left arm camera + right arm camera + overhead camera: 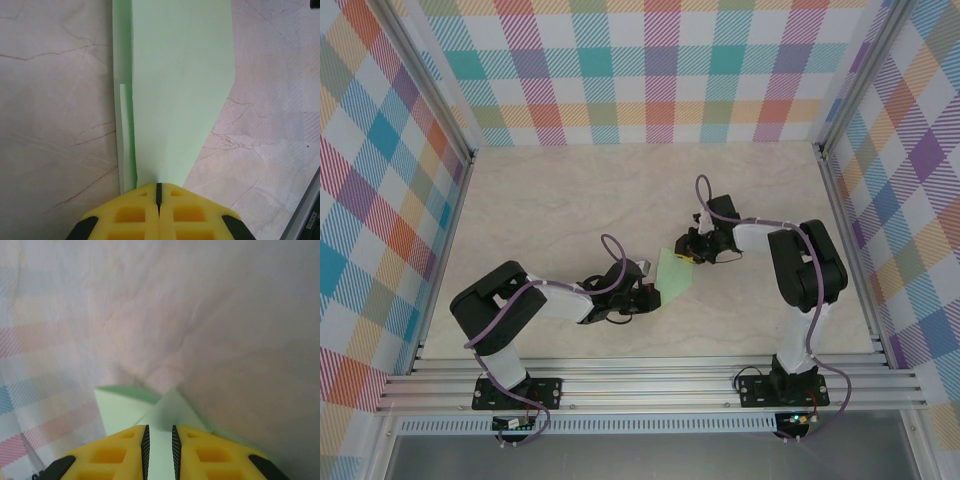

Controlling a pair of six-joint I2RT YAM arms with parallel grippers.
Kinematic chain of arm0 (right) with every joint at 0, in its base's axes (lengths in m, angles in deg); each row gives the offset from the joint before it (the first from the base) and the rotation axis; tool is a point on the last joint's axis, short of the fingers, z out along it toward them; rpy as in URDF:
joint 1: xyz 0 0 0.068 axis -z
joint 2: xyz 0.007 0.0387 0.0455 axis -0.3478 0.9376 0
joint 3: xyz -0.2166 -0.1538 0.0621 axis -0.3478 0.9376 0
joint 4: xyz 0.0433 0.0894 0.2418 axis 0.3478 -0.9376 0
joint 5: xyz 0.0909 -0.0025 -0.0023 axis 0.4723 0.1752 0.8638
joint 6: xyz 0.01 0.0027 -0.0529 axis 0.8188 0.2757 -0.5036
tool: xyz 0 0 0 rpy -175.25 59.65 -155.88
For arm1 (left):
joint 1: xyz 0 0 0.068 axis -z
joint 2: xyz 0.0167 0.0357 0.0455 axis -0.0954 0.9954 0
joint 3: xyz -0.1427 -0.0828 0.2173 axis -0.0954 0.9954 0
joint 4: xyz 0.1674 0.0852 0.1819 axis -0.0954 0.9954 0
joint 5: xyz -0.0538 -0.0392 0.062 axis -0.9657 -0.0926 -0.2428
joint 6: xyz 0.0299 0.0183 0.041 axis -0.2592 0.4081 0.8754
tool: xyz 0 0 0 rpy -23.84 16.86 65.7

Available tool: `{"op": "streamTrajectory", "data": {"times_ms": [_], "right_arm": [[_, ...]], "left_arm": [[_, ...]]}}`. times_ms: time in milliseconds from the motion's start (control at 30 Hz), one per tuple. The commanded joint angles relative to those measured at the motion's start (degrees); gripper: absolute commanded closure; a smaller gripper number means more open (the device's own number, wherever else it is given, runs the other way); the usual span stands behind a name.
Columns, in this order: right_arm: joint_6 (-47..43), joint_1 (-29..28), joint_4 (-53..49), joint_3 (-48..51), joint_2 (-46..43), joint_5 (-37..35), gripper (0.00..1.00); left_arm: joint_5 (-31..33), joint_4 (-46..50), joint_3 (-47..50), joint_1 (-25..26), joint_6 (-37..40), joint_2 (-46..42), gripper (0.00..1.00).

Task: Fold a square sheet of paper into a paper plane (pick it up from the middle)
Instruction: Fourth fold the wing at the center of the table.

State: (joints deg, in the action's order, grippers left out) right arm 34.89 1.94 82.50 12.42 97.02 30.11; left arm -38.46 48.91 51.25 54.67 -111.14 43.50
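Observation:
The pale mint-green sheet of paper (675,272) lies folded on the table between my two grippers, with a slanted edge and layered flaps. In the left wrist view the paper (180,75) runs away from my left gripper (159,187), whose yellow jaws are shut on its near end. From above, the left gripper (650,287) sits at the paper's lower left edge. My right gripper (688,256) is over its upper right corner. Its jaws (159,432) stand a narrow gap apart, and a raised flap of the paper (125,405) shows in that gap and just beyond it.
The marble-look tabletop (570,200) stretches behind and beside the paper. Plaid walls (650,70) with metal frame posts close in the back and both sides. An aluminium rail (650,385) carries the arm bases along the near edge.

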Motion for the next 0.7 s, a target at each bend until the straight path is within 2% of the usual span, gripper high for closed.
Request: {"op": "streamTrajectory", "data": {"times_ms": [0,167,300,400,567,667], "right_arm": [[-2.2,1.6,-2.2,-2.7,2.6,-2.7,0.78],[-3.5,2.6,-4.5,-5.6,4.6,-4.0,0.78],[-3.7,3.6,-5.2,-6.2,3.7,-2.1,0.79],[-5.0,3.6,-7.3,-6.5,-1.0,-0.2,0.76],[-8.0,3.6,-12.4,-5.1,-10.5,-0.2,0.70],[-8.0,3.6,-12.8,-1.3,-15.1,0.2,0.66]], "left_arm": [[2.3,15.8,4.5,-0.1,-0.4,3.6,0.99],[2.1,15.8,4.6,-0.1,-0.5,3.5,0.99],[1.4,15.5,4.1,-0.1,-0.7,2.4,0.98],[0.3,16.5,2.3,-0.1,-0.6,-1.3,0.91],[0.7,22.8,-4.3,-0.7,1.3,-10.4,0.73],[0.2,25.2,-8.0,-1.7,2.6,-14.4,0.70]]}}
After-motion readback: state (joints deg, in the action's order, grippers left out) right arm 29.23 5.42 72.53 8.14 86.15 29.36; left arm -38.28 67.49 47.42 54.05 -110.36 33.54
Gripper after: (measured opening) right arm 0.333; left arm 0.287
